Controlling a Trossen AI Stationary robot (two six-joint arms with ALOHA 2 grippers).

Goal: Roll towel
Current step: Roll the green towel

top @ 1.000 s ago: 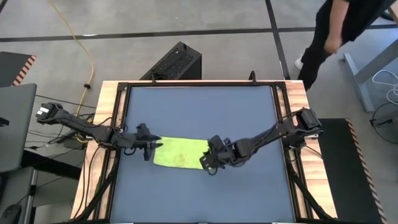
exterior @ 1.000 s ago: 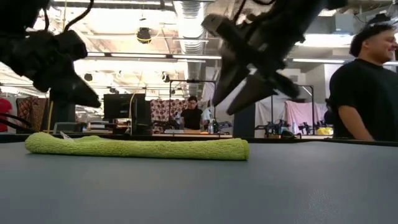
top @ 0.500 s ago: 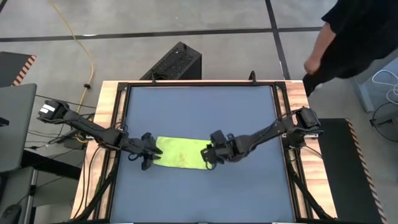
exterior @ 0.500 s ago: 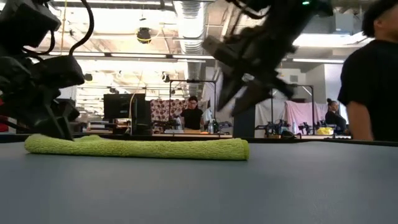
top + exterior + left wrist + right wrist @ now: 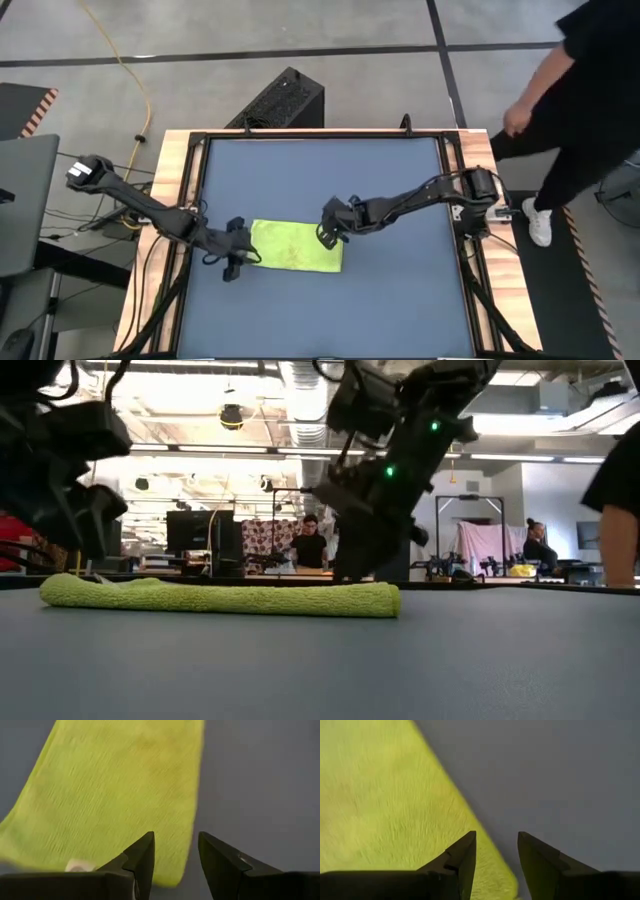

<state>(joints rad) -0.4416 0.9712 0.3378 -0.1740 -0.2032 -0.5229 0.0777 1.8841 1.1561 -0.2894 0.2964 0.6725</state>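
Left gripper (image 5: 236, 262), jaws parted and empty, hovers at the left end of the towel (image 5: 295, 246), which lies flat at mid-mat (image 5: 320, 180). Right gripper (image 5: 328, 226), also parted and empty, hangs over the towel's far right corner. Pinching unevenly could skew the roll, or snag mat instead of cloth.
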